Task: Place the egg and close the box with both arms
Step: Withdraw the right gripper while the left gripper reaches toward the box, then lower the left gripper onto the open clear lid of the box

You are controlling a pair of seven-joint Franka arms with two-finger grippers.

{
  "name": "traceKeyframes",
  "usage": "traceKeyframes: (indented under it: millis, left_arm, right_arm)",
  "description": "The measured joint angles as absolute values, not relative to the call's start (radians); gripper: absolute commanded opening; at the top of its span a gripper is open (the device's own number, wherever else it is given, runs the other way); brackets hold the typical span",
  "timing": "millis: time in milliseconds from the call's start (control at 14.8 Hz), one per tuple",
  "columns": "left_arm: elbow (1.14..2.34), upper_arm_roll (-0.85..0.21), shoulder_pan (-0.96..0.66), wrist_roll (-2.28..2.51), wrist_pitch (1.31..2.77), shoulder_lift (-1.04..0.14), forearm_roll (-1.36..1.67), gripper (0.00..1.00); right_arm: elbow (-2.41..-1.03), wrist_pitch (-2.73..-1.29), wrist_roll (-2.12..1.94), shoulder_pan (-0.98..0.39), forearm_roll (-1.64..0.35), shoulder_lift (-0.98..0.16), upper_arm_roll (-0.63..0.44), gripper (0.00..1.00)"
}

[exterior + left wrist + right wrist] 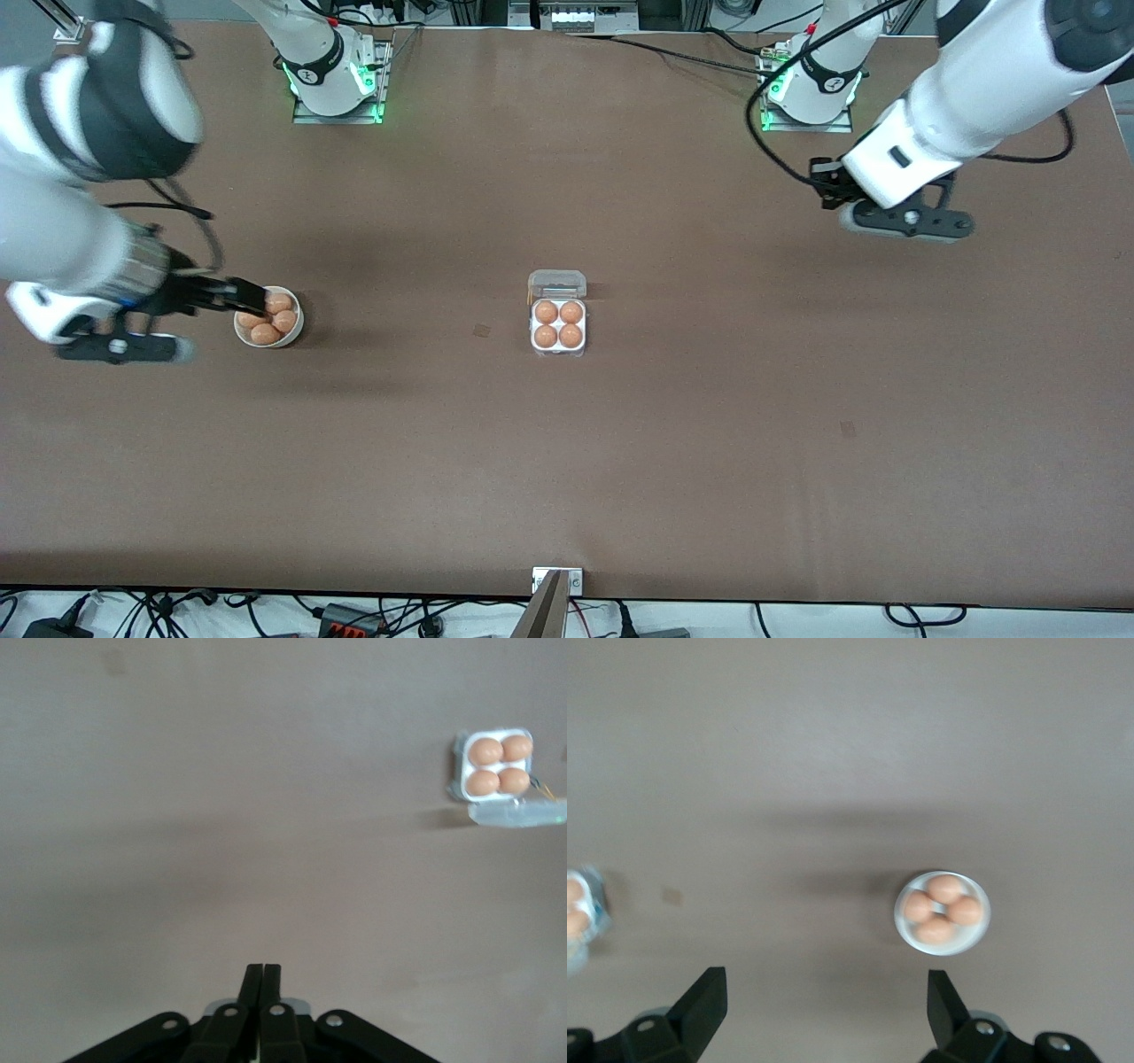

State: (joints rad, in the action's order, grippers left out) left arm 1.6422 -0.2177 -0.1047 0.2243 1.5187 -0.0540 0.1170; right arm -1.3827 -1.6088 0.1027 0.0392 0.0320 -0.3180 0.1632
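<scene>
The brown table (620, 461) fills the front view, with both arm bases along its top edge. At the upper right of that frame the left hand (262, 979) hangs over bare table, fingers pressed together on nothing. At the middle left the right hand (824, 992) sits over the white bowl (293, 337) of eggs (943, 908), fingers spread apart and empty. At the centre stands the box (558, 348), clear lid (557, 283) open, its four eggs (558, 323) filling all cells.
</scene>
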Motion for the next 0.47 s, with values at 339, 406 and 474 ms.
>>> traceKeyframes:
  millis: [339,406,474]
  left_arm:
    - [1.642,-0.225,-0.230,0.326,1.590,-0.143,0.125,0.00]
    - [1.642,-0.226,-0.257,0.362,1.625,-0.157,0.125,0.00]
    - [1.642,-0.227,-0.285,0.392,1.660,-0.173,0.125,0.00]
  right_arm:
    - [-1.638,-1.651,-0.097,0.093,-0.042,-0.103,0.007,1.00]
    - [-1.712,-1.680,-0.107,0.097,-0.045,-0.049,-0.013,1.00]
    - [-1.772,-1.700,-0.111,0.096,-0.045,-0.001,-0.032,1.00]
